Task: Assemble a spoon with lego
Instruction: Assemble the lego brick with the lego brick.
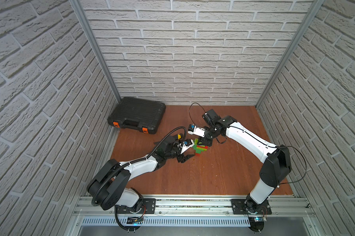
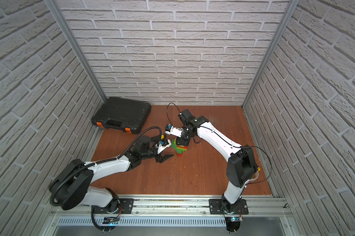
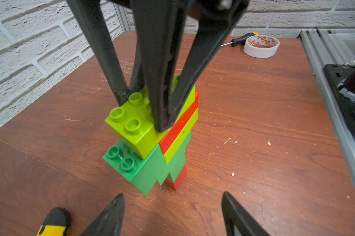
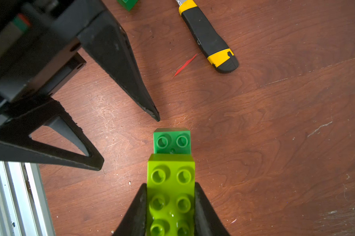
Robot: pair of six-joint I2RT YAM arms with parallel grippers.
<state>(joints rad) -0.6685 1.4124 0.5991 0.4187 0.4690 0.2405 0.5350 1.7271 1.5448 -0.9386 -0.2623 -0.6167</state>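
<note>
The lego spoon (image 1: 200,148) (image 2: 179,148) is held upright above the wooden table, its red stem end (image 3: 177,179) off the board. Green bricks (image 3: 150,169) step outward below red and lime stripes. My right gripper (image 1: 203,143) (image 3: 143,112) (image 4: 171,185) reaches down from above and is shut on the top lime brick (image 4: 171,173) (image 3: 131,124), one finger against each long side. My left gripper (image 1: 191,150) (image 3: 172,195) (image 4: 127,141) sits low beside the spoon, open, with nothing between its fingers and clear of the bricks.
A black-and-yellow utility knife (image 4: 207,36) (image 3: 54,222) lies close behind the left gripper. One loose green brick (image 4: 127,3) lies near it. A black tool case (image 1: 137,115) fills the back left corner. A tape roll (image 3: 261,46) and a screwdriver (image 3: 242,38) lie near the right wall.
</note>
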